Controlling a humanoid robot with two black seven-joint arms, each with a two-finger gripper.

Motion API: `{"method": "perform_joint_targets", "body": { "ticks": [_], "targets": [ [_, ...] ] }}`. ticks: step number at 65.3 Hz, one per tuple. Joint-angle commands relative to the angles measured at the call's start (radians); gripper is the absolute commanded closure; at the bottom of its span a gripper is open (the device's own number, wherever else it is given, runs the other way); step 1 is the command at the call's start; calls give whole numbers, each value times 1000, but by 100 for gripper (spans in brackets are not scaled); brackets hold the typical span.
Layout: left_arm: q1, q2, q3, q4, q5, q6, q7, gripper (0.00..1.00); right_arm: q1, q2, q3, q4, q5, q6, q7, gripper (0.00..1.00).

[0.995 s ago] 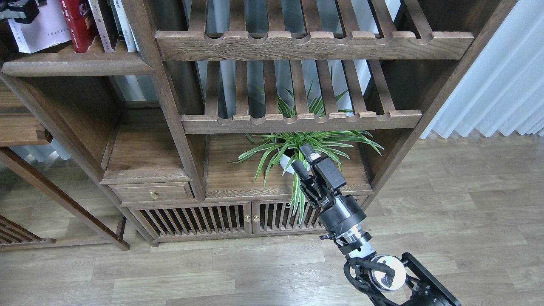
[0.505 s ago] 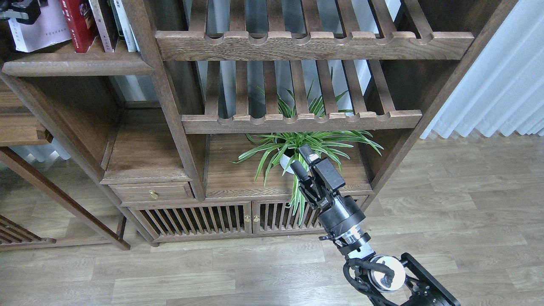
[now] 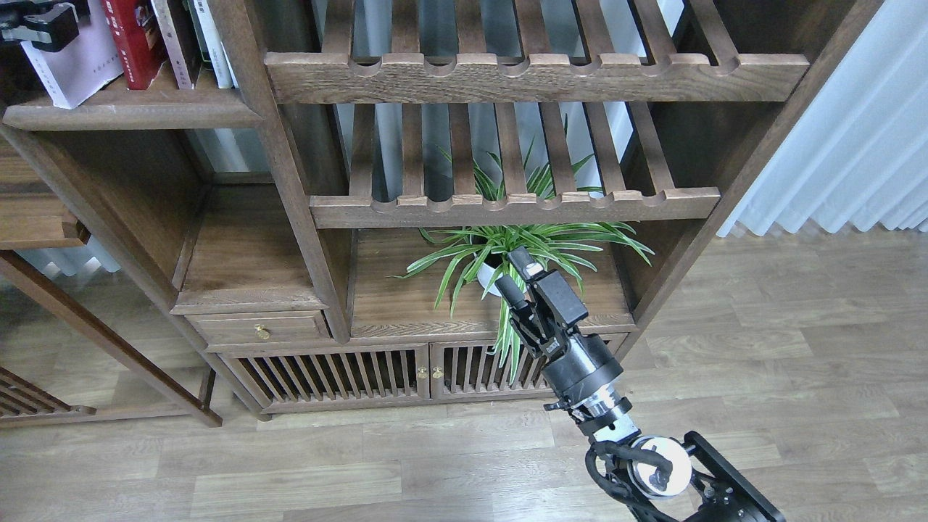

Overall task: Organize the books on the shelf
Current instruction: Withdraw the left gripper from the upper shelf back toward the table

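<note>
now the thick pale lavender book's lower end has shifted right and lower on the dark-brown wooden shelf point(image 3: 130, 112); left gripper point(image 3: 40, 22) is opening at it, right gripper point(image 3: 516, 272) idle, fingers wide apart.

at the top left, the books point(image 3: 130, 40) stand on the shelf point(image 3: 130, 112), and the leftmost book point(image 3: 76, 65) is tilted. the left tool point(image 3: 40, 22) is at the upper left corner, touching this tilted book. right of the shelf are two slatted racks point(image 3: 515, 206), one above the other. under the lower rack a potted plant point(image 3: 507, 257) stands on a board. the right tool point(image 3: 516, 272) is in front of the plant. a drawer point(image 3: 257, 328) lies lower left of the plant, and cabinet doors point(image 3: 377, 373) are below.
</note>
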Motion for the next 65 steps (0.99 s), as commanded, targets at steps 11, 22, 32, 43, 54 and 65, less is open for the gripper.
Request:
{"method": "perform_joint_targets", "body": {
  "ticks": [11, 22, 32, 43, 54, 65],
  "targets": [
    [-3, -29, -25, -4, -28, 0, -1, 51, 0, 0, 0, -5, -3, -2, 0, 15],
    [-3, -29, -42, -7, -32, 0, -1, 47, 0, 0, -5, -11, -6, -2, 0, 15],
    [-4, -29, -59, -17, -54, 0, -1, 41, 0, 0, -6, -11, -6, -2, 0, 15],
    [-6, -23, -64, -19, -112, 0, -1, 36, 0, 0, -6, -11, -6, -2, 0, 15],
    [-1, -23, -82, -17, -193, 0, -1, 33, 0, 0, -5, -12, -8, -2, 0, 14],
    [0, -18, -90, -14, -219, 0, -1, 32, 0, 0, -6, -25, -8, -2, 0, 13]
  ]
}}
